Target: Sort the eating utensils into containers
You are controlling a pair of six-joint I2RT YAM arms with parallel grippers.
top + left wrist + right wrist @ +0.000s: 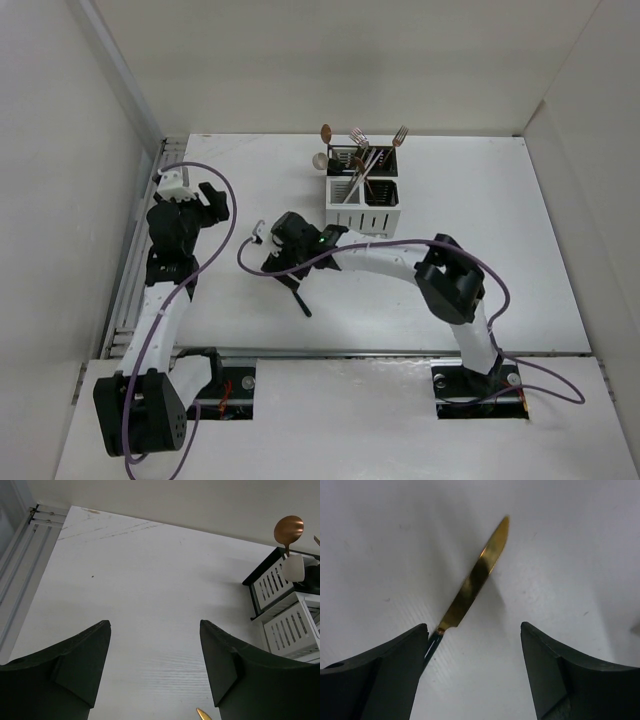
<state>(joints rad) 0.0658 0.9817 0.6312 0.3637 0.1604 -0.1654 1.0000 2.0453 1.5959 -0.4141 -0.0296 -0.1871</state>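
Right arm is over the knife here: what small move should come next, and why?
Probably lower the right gripper and close on the knife. Its jaws stand open above it, the gold blade lies flat on the table between them, unheld, and the other utensils in view already stand in the caddy.

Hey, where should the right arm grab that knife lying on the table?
Probably where the gold blade meets the dark handle of the knife. Bring the right gripper straight down, jaws across its narrow width, since it lies flat and thin on the table.
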